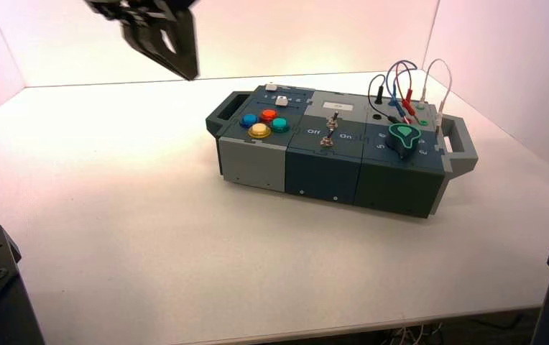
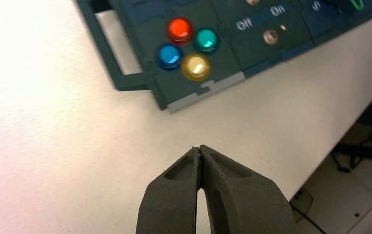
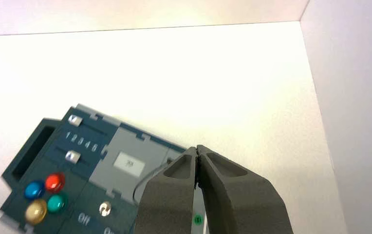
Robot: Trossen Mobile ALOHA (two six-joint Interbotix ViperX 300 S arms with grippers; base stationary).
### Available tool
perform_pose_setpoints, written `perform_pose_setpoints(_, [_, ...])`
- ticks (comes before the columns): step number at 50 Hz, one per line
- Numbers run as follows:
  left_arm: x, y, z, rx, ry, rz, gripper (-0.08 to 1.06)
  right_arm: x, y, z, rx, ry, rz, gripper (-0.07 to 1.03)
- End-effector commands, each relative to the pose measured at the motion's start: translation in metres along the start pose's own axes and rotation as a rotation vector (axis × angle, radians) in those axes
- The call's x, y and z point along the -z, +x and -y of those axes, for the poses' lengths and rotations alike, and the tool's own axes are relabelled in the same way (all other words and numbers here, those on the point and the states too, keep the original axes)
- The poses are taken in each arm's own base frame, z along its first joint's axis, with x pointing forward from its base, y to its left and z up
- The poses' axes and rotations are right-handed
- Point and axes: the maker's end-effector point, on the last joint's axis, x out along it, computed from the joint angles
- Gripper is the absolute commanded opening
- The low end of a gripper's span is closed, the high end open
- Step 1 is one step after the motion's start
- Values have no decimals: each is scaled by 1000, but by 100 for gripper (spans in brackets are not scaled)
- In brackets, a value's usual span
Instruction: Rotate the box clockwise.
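Table [image 1: 128,237]: white, walled at the far side and the right.
Box [image 1: 329,176]: set right of centre, far half of the table, its long axis skewed, right end nearer; no gripper is touching it.
Left gripper [image 1: 167,43]: held high, far left, well apart from the box; fingers [image 2: 223,180] pressed together, nothing held.
Right gripper [image 3: 197,153]: raised above the box's wire end; fingers closed, nothing held.
Buttons [image 2: 186,48]: four coloured, near the left handle [image 1: 223,113].
Progress: no contact is made; whether any turn is done cannot be told, and the clockwise push is judged still to come.
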Motion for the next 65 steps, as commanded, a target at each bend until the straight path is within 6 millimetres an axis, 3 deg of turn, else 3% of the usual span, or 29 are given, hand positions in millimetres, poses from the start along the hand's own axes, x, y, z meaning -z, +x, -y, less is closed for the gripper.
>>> perform_pose_setpoints(1, [-10, 8, 6, 11, 18, -14, -3, -26, 14, -1, 0, 5, 19, -2])
perform_pose_setpoints(13, [-12, 40, 16, 29, 59, -110, -3, -26, 55, -1, 7, 4, -56, -2])
perform_pose_setpoints(15, [-13, 51, 23, 39, 84, -143, -3, -23, 71, -1, 8, 2, -85, -2])
perform_pose_setpoints(23, [-13, 66, 31, 50, 113, -193, -3, -23, 92, 2, 16, 5, -122, -2])
perform_pose_setpoints(42, [-5, 86, 39, 58, 162, -268, -3, -10, 128, 6, 25, 7, -193, -2])
perform_pose_setpoints(65, [3, 99, 38, 60, 174, -312, -3, 35, 169, 15, 43, 18, -332, -2])
